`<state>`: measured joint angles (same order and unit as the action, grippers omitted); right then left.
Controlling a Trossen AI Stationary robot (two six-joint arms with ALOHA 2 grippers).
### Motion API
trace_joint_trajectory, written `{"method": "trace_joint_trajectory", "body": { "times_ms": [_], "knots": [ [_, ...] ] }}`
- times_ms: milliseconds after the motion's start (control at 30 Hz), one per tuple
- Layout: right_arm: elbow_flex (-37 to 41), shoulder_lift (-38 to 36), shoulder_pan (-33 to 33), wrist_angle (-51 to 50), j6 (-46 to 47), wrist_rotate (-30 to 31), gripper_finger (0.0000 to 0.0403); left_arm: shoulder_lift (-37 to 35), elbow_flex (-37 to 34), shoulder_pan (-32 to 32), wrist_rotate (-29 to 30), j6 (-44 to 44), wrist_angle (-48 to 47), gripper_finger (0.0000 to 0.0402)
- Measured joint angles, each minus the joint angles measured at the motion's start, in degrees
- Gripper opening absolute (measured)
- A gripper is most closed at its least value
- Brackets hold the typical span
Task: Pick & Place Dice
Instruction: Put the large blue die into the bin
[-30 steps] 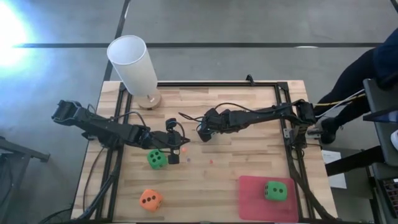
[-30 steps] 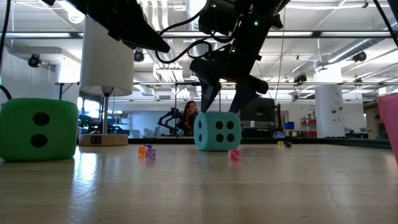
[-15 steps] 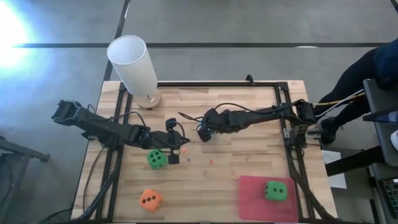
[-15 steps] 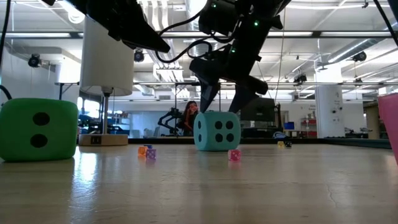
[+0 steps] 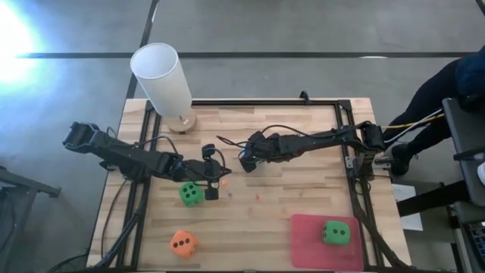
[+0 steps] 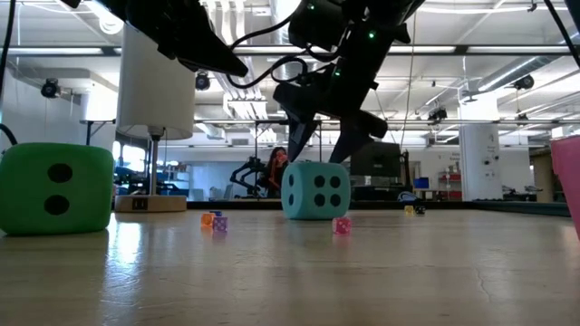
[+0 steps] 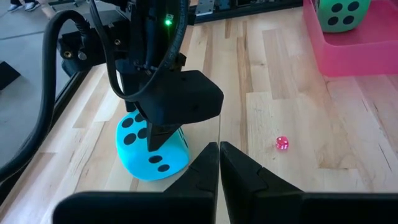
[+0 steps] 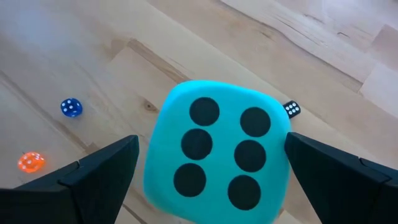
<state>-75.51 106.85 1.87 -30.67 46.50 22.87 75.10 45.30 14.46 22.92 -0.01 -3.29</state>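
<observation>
The teal die (image 8: 217, 158) sits on the wooden table with its six-pip face up, mid-table. My right gripper (image 6: 319, 156) hangs open just above it, pointing down, one finger on each side; I see no touch. In the high view the right gripper (image 5: 248, 162) covers the die. My left gripper (image 7: 219, 163) is shut and empty, high over the table left of the teal die (image 7: 152, 152). One green die (image 5: 190, 194) rests near the left gripper (image 5: 213, 184). The orange die (image 5: 183, 243) lies at the near edge. The other green die (image 5: 335, 232) sits in the pink tray (image 5: 303, 227).
A tall white cylinder (image 5: 163, 76) stands on a round wooden base at the table's far left corner. Tiny dice lie scattered mid-table: a pink one (image 7: 282, 143), a blue one (image 8: 71, 107), an orange one (image 8: 31, 162), a black one (image 8: 291, 109). A person sits beyond the table's right edge (image 5: 447, 98).
</observation>
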Motion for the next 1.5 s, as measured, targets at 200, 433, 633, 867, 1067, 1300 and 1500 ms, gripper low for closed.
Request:
{"method": "trace_joint_trajectory", "body": {
  "times_ms": [200, 433, 633, 867, 1067, 1300, 1500],
  "knots": [
    [0.66, 0.00, 0.02, 0.25, -0.12, 0.23, 0.0400, 0.00, 0.00, 0.01, 0.00, 0.00, 0.01, 0.0019],
    [0.64, 0.00, -0.11, -0.03, -0.13, 1.38, 0.0400, -0.01, 0.00, 0.02, 0.00, 0.00, 0.00, 0.0019],
    [0.20, -0.04, -0.13, -0.46, -0.13, 1.36, 0.0400, -0.01, 0.00, 0.02, 0.00, 0.00, 0.00, 0.0019],
    [0.16, -0.13, -0.13, -0.55, -0.13, 1.38, 0.0400, 0.01, 0.00, 0.00, 0.00, -0.01, 0.01, 0.0019],
    [0.16, -0.40, -0.13, -0.59, -0.15, 1.43, 0.0400, 0.01, 0.00, 0.00, 0.00, 0.00, 0.00, 0.0019],
    [0.14, -0.59, -0.13, -0.58, -0.15, 1.43, 0.0400, 0.01, 0.00, 0.02, 0.00, -0.02, 0.00, 0.0019],
    [0.13, -0.61, -0.53, -0.44, -0.15, 1.11, 0.0400, -0.01, 0.00, 0.01, 0.00, 0.00, 0.00, 0.0019]
  ]
}}
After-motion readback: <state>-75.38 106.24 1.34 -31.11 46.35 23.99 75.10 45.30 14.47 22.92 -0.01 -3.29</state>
